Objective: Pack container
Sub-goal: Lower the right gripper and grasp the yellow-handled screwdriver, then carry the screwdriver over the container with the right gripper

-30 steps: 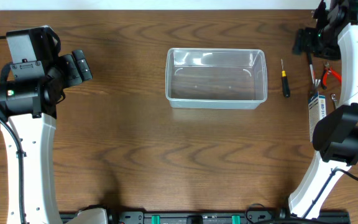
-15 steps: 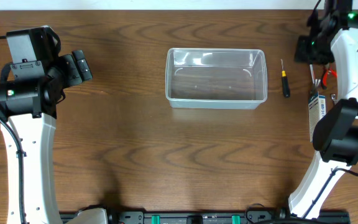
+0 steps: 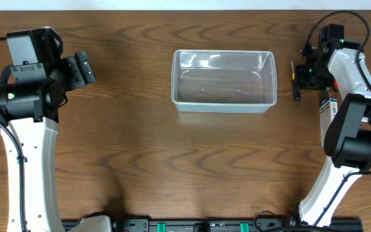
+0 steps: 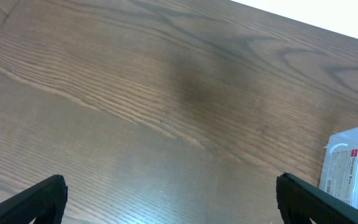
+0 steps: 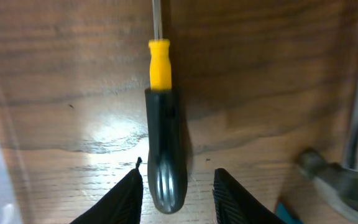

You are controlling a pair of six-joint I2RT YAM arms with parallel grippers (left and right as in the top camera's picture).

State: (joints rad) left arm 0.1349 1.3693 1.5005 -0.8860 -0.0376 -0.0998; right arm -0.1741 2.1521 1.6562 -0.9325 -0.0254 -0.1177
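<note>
Your container (image 3: pixel 224 108) sits empty at table centre, toward the far edge. Your right gripper (image 5: pixel 176 193) is low over the screwdriver (image 5: pixel 165 155), which lies just right of the container. Its fingers (image 5: pixel 129 196) straddle the black handle, parted, with a sliver of wood showing each side and no contact seen. Your left gripper (image 4: pixel 166 199) hangs spread wide over bare table (image 4: pixel 166 93), well left of the container.

Container (image 4: pixel 352 163) partly beyond right edge
</note>
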